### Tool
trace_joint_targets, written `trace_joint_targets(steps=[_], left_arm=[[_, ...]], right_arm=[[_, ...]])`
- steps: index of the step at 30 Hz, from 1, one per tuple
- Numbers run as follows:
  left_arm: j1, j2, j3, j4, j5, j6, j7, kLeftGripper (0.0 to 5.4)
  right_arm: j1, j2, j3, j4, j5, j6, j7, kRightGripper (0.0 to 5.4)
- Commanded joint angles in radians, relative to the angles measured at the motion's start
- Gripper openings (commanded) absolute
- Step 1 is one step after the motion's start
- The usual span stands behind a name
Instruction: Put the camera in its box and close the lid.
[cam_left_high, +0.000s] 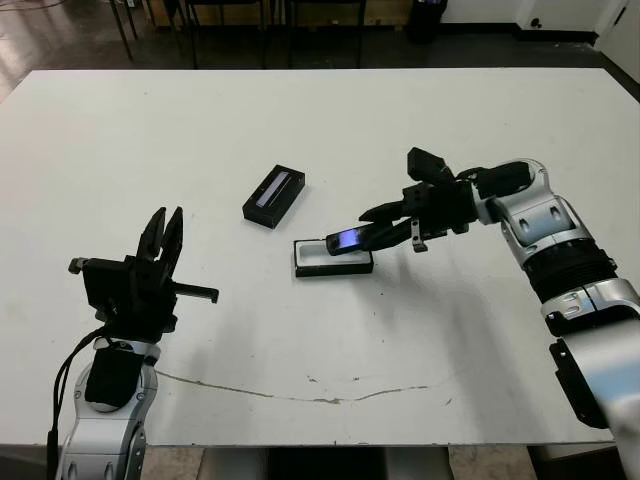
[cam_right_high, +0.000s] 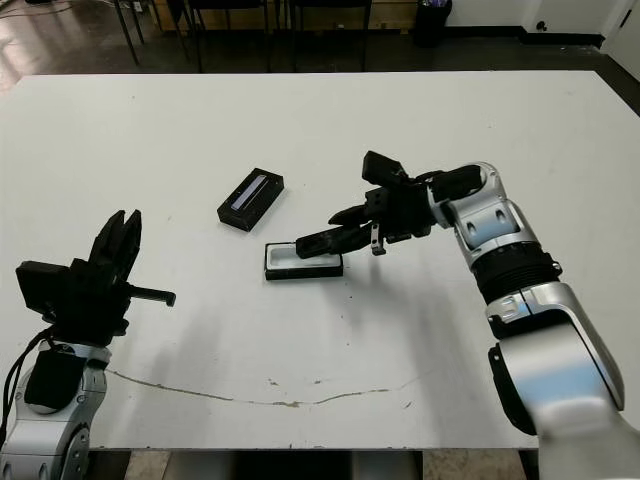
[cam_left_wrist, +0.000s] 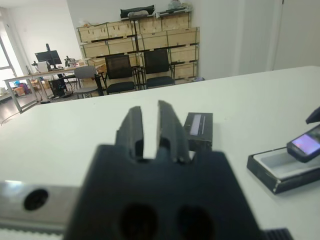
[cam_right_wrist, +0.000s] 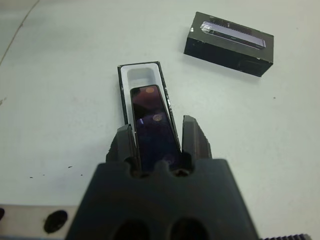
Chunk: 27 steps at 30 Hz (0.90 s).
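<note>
My right gripper (cam_left_high: 376, 228) is shut on the camera (cam_right_wrist: 152, 120), a slim black bar with a glossy face. It holds the camera lengthwise just above the box (cam_left_high: 333, 269). The camera's free end dips toward the box's white lining (cam_right_wrist: 140, 76), and I cannot tell whether it touches. The lid (cam_left_high: 274, 196), black with a pale strip, lies flat on the table a short way beyond the box and to its left. My left gripper (cam_left_high: 164, 228) hovers near the table's front left, well away from all three things. A narrow gap shows between its fingers (cam_left_wrist: 132, 131) and nothing is in it.
A thin dark crack line (cam_left_high: 300, 392) runs across the white table (cam_left_high: 470, 330) near its front edge. Chairs (cam_left_wrist: 120, 72) and wooden shelving (cam_left_wrist: 150, 35) stand beyond the far edge.
</note>
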Motion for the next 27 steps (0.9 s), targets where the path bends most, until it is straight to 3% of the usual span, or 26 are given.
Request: trace_joint_targets(steps=[1, 16, 27], left_arm=[[0.009, -0.003, -0.003, 0.017, 0.002, 0.004, 0.003, 0.0], [0.015, -0.002, -0.006, 0.022, 0.012, -0.01, 0.007, 0.0], [0.023, -0.016, -0.009, 0.018, 0.012, -0.006, 0.012, 0.0]], right_arm=[[-0.005, 0.001, 0.017, -0.009, -0.03, -0.008, -0.006, 0.23], [-0.001, 0.02, 0.03, 0.022, -0.057, -0.014, 0.006, 0.23], [-0.005, 0.076, 0.065, 0.031, -0.08, 0.009, 0.008, 0.23]])
